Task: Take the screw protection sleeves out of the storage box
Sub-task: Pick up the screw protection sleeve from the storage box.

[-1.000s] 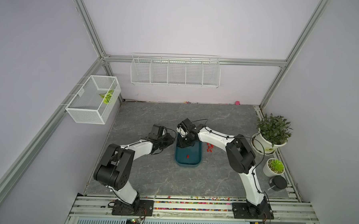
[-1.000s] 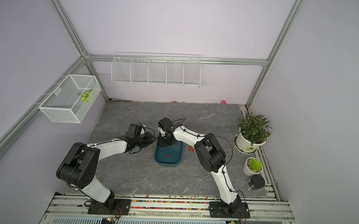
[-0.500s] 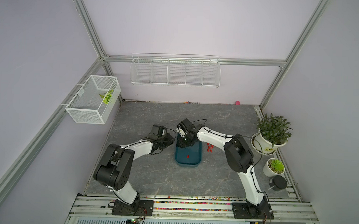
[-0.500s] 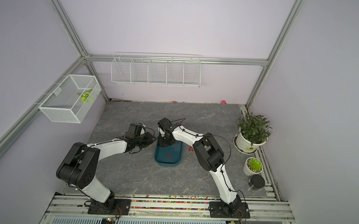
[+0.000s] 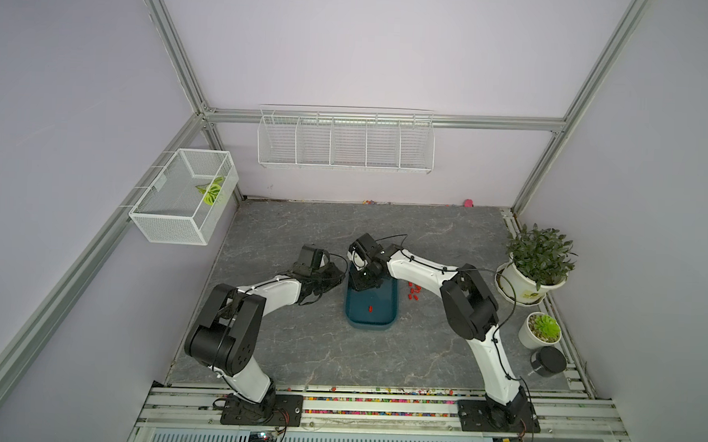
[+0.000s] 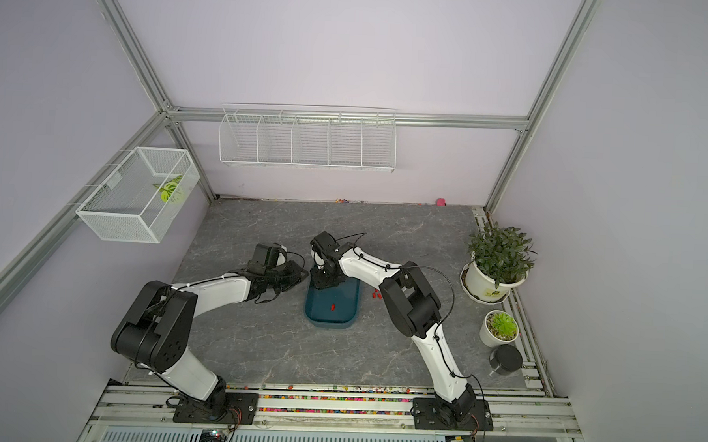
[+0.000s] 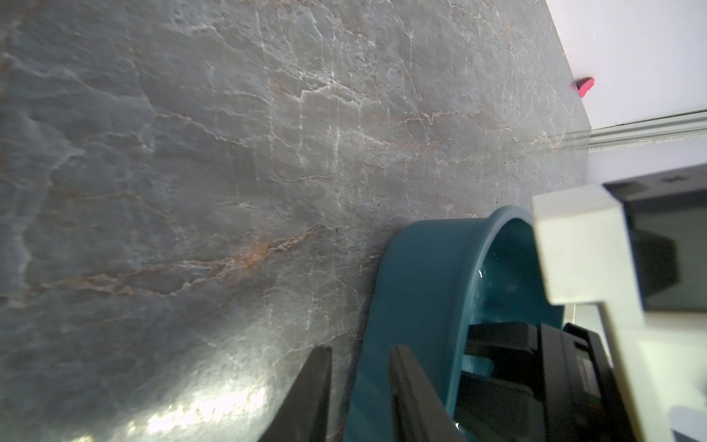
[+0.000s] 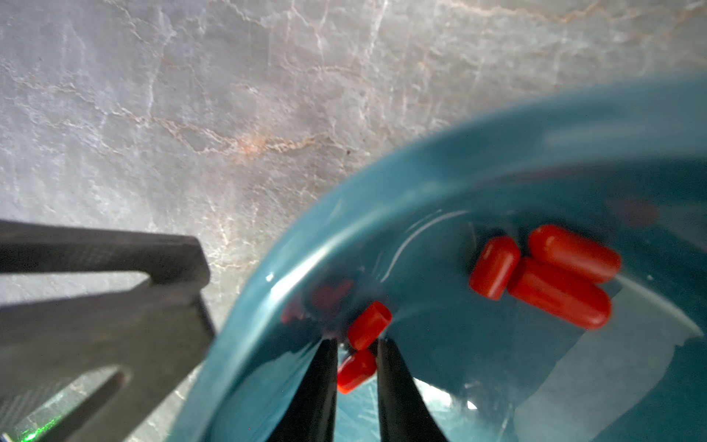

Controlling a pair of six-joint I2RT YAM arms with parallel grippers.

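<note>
Inspecting the storage box point(image 5: 370, 324) point(image 6: 330, 323) finds a shallow dark teal tub with rounded corners and a smooth, glossy rim. It sits flat near the middle of the grey marbled table point(image 5: 297, 347).

The screw protection sleeves point(image 8: 543, 271) are short, smooth, bright red capsules, far smaller than a gripper finger. Three lie touching one another on the box floor. In both top views a single sleeve point(image 5: 370, 309) point(image 6: 332, 308) lies alone mid-floor. A loose cluster point(image 5: 414, 292) rests on the table just beside the box, on the right arm's side.

The right gripper point(image 8: 356, 345) reaches down into the far end of the box, close to the curved corner wall. Its jaws are narrowly parted and one sleeve point(image 8: 355, 369) fills the gap, appearing to touch both inner faces. Another sleeve point(image 8: 369, 325) lies just past the tips.

The left gripper point(image 7: 359, 348) sits low beside the box's outer wall point(image 7: 413, 287). Its jaws are slightly apart and hold nothing. Contact with the wall cannot be confirmed.
</note>
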